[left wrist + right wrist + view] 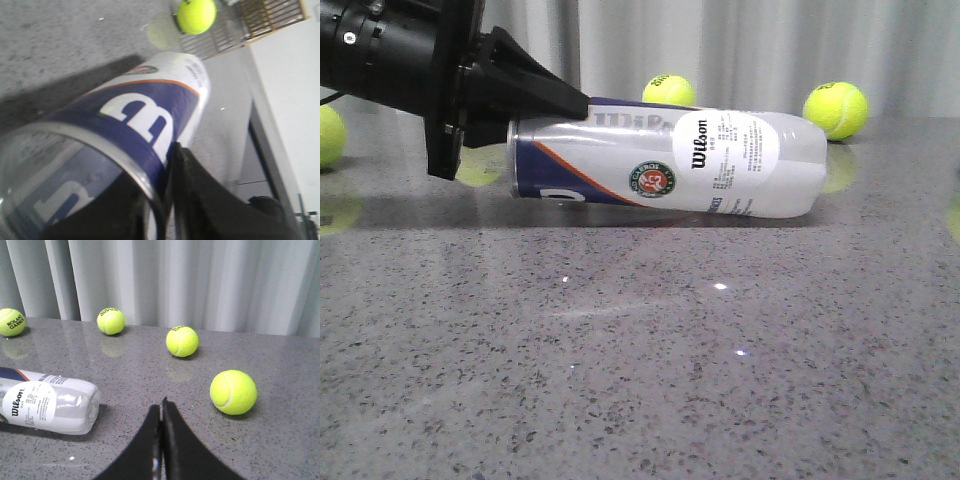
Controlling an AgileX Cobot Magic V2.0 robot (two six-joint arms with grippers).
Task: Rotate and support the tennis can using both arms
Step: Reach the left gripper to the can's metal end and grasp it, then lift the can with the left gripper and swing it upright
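The tennis can [670,165] lies on its side on the grey table [640,360], silver rim to the left and closed clear end to the right. My left gripper [570,108] is shut on the can's rim, with one finger inside the open mouth and one on the outer wall. In the left wrist view the can [145,105] fills the frame and the left gripper [167,165] pinches its rim. My right gripper [161,407] is shut and empty, high over the table, to the right of the can's closed end [50,400] and apart from it.
Loose tennis balls lie behind the can [669,90], at the back right [835,108] and at the left edge [328,135]. In the right wrist view one ball [233,391] sits close to the right gripper and another [182,341] farther back. A grey curtain closes the back.
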